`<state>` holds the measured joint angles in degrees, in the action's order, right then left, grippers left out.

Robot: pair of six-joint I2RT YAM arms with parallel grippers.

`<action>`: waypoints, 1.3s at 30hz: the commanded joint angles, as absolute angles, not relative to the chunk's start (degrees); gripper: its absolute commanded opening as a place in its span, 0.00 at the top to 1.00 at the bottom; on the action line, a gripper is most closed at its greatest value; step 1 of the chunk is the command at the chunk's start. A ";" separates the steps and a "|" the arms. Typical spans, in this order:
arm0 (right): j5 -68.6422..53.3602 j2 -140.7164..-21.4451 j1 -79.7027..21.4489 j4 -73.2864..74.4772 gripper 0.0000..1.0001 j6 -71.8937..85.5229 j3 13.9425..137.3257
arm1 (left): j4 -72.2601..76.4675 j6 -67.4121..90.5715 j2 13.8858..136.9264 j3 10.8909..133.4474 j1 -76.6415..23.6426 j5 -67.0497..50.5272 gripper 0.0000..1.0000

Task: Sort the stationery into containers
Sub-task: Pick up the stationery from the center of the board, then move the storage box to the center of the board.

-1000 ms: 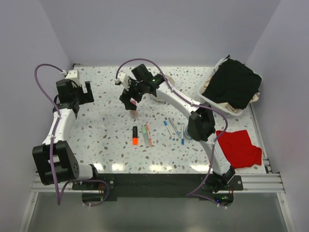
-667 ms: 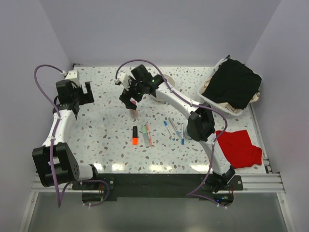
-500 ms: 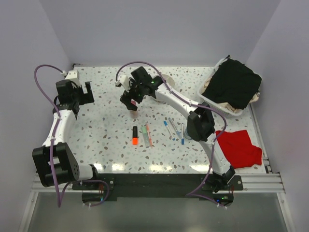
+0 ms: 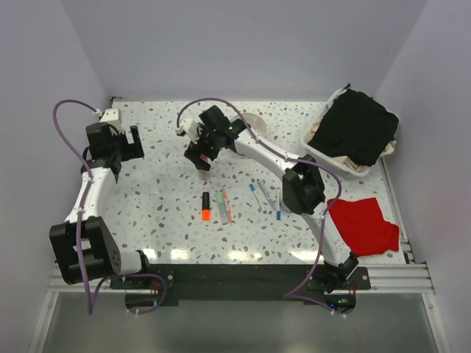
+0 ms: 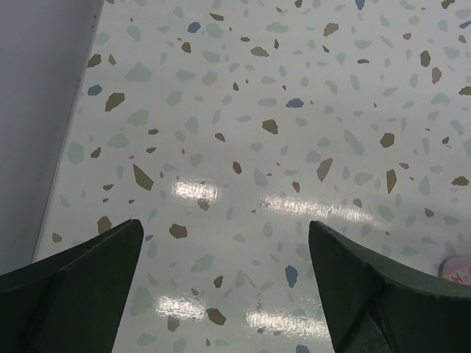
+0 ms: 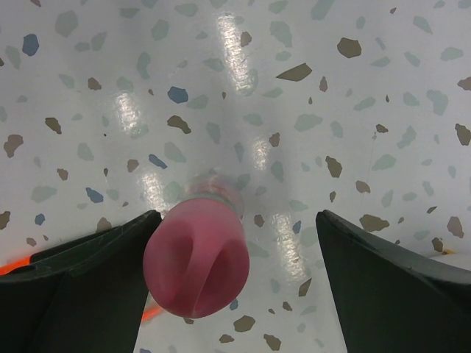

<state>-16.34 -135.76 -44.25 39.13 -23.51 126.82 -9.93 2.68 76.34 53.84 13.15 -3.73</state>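
Stubby stick (image 4: 205, 172) behind the highlighter (image 4: 206, 207), pens (image 4: 226, 206) to its right

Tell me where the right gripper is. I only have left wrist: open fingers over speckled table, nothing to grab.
Observer: The right gripper hangs over the pink-capped stick, jaws open, one on each side of it.
Operator: Stick upright or lying down?
Observer: Upright, cap toward the wrist camera. It sits close against one finger; I cannot tell if they touch.
Operator: Anything sorted yet?
Observer: Not that I can see. The highlighter and pens lie flat on the near side of the stick, outside the bowl, which is partly hidden behind the right arm.
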 commanded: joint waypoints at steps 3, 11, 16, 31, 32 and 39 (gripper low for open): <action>-16.08 -135.44 -44.65 39.81 0.24 -23.64 127.09 | -7.38 4.13 75.67 53.61 13.27 -4.74 0.00; -17.76 -135.26 -44.65 44.90 1.00 -23.73 129.10 | -6.50 4.66 76.46 53.26 13.36 -5.36 0.00; -15.30 -133.07 -43.25 47.81 1.00 -24.43 133.59 | -5.54 5.01 77.17 53.00 13.45 -6.59 0.00; -8.96 -126.56 -28.83 42.55 1.00 -20.66 141.67 | -6.86 3.08 85.16 59.76 8.97 -12.93 0.00; -9.05 -126.56 -28.48 42.45 1.00 -20.13 142.29 | -6.77 2.90 85.34 60.11 8.44 -12.66 0.00; -9.67 -126.56 -27.60 40.96 1.00 -19.07 144.32 | -7.47 2.72 87.01 61.78 4.57 -11.16 0.00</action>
<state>-9.76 -130.58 -26.39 44.86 -20.88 140.86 -8.03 3.40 86.08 58.78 5.93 -11.55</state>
